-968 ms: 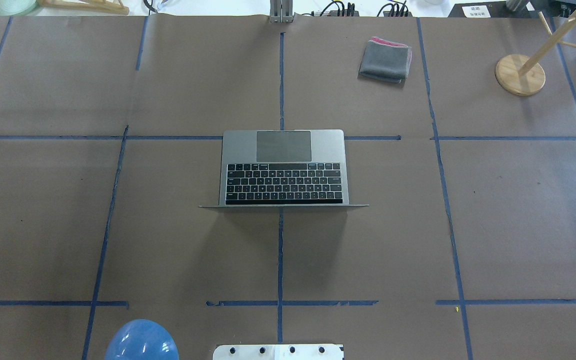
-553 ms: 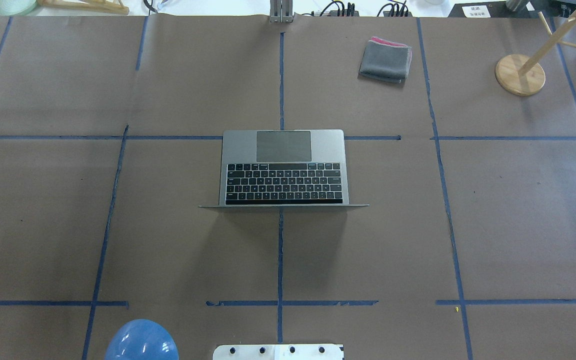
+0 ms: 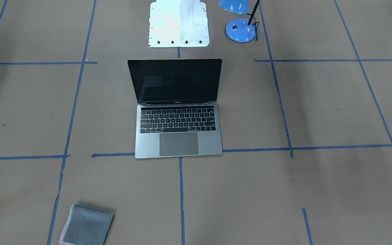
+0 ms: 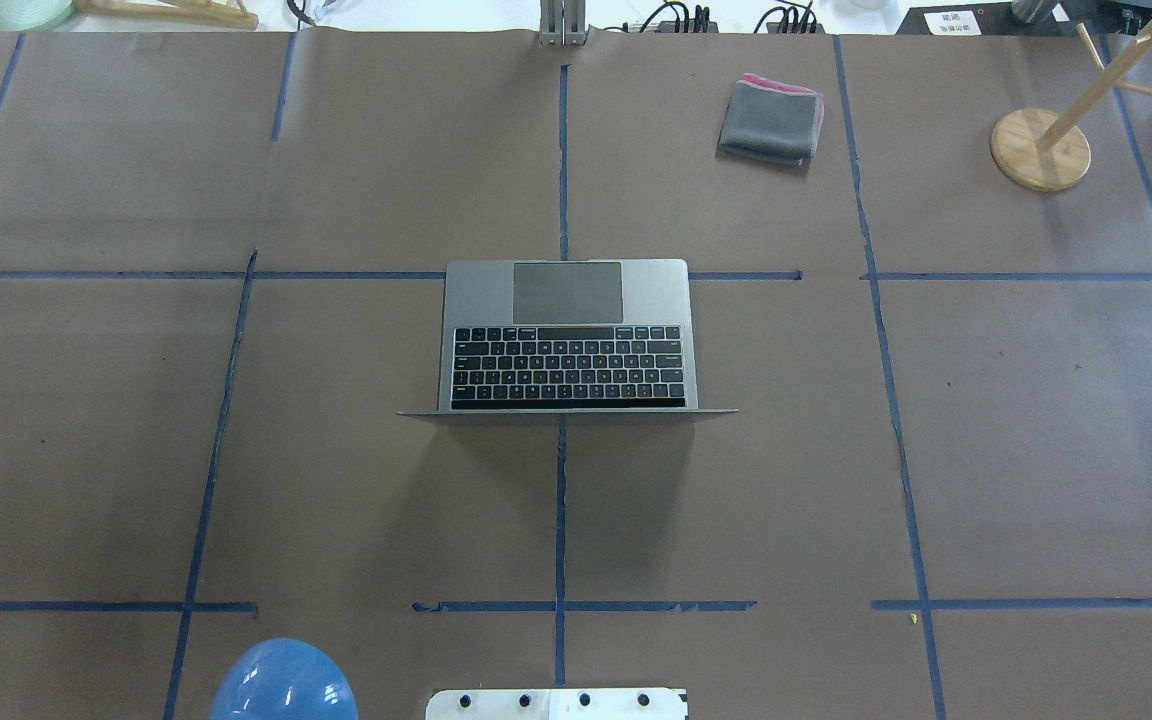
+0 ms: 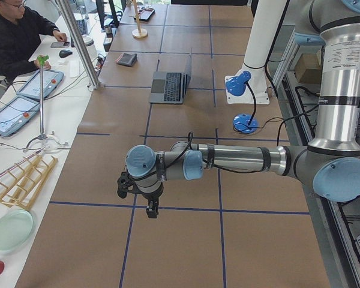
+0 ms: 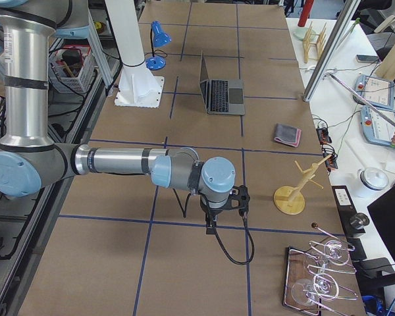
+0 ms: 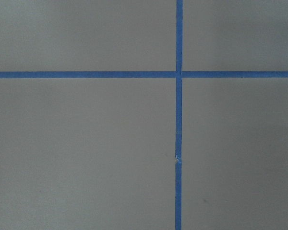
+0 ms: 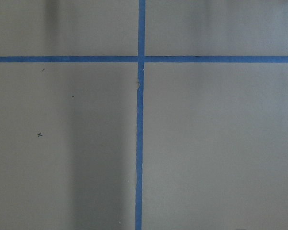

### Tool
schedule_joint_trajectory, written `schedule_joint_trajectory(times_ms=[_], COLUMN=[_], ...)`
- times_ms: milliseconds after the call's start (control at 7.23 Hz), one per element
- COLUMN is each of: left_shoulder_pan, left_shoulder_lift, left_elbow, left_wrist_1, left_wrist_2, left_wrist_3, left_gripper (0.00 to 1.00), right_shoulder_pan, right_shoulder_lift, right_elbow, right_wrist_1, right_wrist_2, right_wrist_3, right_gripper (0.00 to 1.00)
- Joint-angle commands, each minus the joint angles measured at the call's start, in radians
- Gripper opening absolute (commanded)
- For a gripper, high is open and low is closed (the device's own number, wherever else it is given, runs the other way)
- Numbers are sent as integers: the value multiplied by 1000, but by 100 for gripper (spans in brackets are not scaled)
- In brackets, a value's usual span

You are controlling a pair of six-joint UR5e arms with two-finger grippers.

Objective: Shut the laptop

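The laptop (image 4: 568, 340) stands open in the middle of the table, space-grey with a black keyboard. Its black screen (image 3: 177, 80) is upright and faces away from the robot. It also shows in the exterior left view (image 5: 168, 87) and the exterior right view (image 6: 224, 95). My left gripper (image 5: 151, 207) hangs over the table's left end, far from the laptop. My right gripper (image 6: 210, 227) hangs over the right end, also far from it. I cannot tell whether either is open or shut. Both wrist views show only brown paper and blue tape.
A folded grey cloth (image 4: 771, 120) lies at the far right. A blue desk lamp (image 3: 240, 29) stands by the white robot base (image 3: 179, 23). A wooden stand (image 4: 1039, 148) is at the far right. A person (image 5: 18, 36) sits beyond the table.
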Motion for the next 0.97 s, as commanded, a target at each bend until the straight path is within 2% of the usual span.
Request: schedule_joint_trajectory(times_ms=[0, 415, 691, 830], left_shoulder_pan=[0, 2, 49, 111], left_shoulder_lift=[-5, -30, -71, -76], left_elbow=[-5, -51, -173, -283], left_wrist_1=[-1, 1, 10, 18], left_wrist_2=[0, -3, -40, -44], left_wrist_3=[-3, -6, -166, -264], left_gripper=[100, 100, 100, 100], right_shoulder_pan=[-1, -16, -22, -26], right_shoulder_lift=[8, 37, 45, 40], right_elbow=[2, 72, 150, 150], right_wrist_1=[2, -3, -3, -3], right_wrist_2=[0, -1, 14, 104], right_wrist_3=[1, 10, 41, 49], right_gripper=[100, 100, 100, 100])
